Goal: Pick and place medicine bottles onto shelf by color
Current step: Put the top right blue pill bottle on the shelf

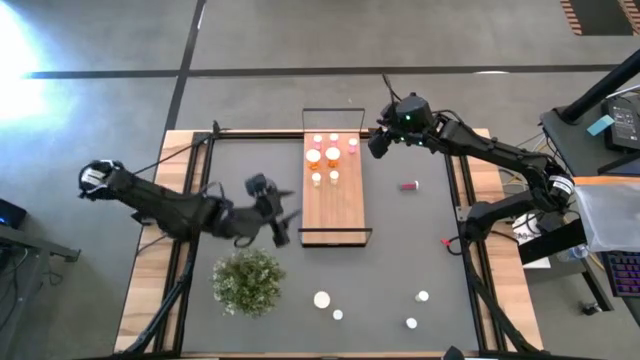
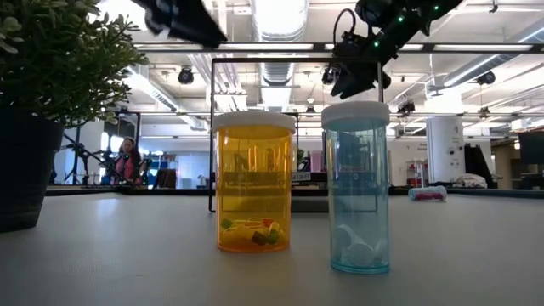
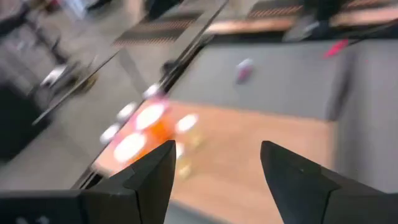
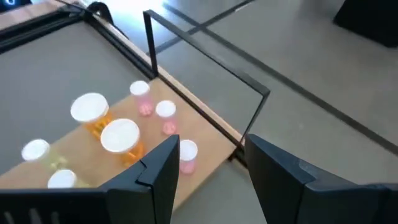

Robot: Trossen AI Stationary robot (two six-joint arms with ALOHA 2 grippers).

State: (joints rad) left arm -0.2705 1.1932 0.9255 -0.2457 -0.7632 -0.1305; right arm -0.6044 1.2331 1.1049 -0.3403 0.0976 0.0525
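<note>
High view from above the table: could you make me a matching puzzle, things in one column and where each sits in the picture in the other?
Things:
1. bushy green plant
2. small pink medicine bottle lying on its side
3. right gripper
4. left gripper

Places:
a. by the upper right corner of the long light-brown wooden shelf
b. on the dark grey table mat, right of the shelf
c. by the shelf's lower left corner
d. lower left part of the mat

Pairs: 1-d, 2-b, 3-a, 4-c
</note>
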